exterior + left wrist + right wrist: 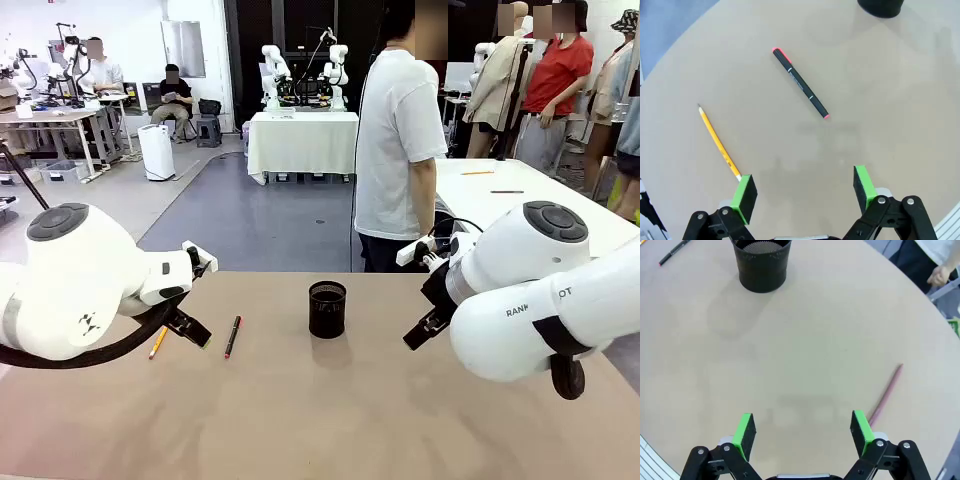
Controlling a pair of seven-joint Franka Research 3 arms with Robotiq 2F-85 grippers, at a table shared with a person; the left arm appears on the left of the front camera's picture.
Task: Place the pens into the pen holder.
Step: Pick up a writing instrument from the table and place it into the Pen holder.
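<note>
Left gripper: released, jaws wide, nothing between them, hovering over the table
Right gripper: released, jaws wide, empty
Holder: upright mid-table, between the two arms; no pen in it yet
Black pen: lies flat, ahead of the left gripper on the way to the holder, apart from both pads; its long axis runs slantwise to the jaw line
Yellow pencil: lies flat, off to one side; its blunt end meets one green pad in the left wrist view, touching or just under it, cannot tell
Brown pencil: lies flat, near end just beside one right pad, tip pointing away, well apart from the holder
Nearer arm: left for black pen and yellow pencil, right for brown pencil
Turn needed: judged, either wrist must shift sideways and roll so the jaws cross its pen's axis
Room: bare table around every pen, none near an edge; a person's hand hangs beyond the far edge
</note>
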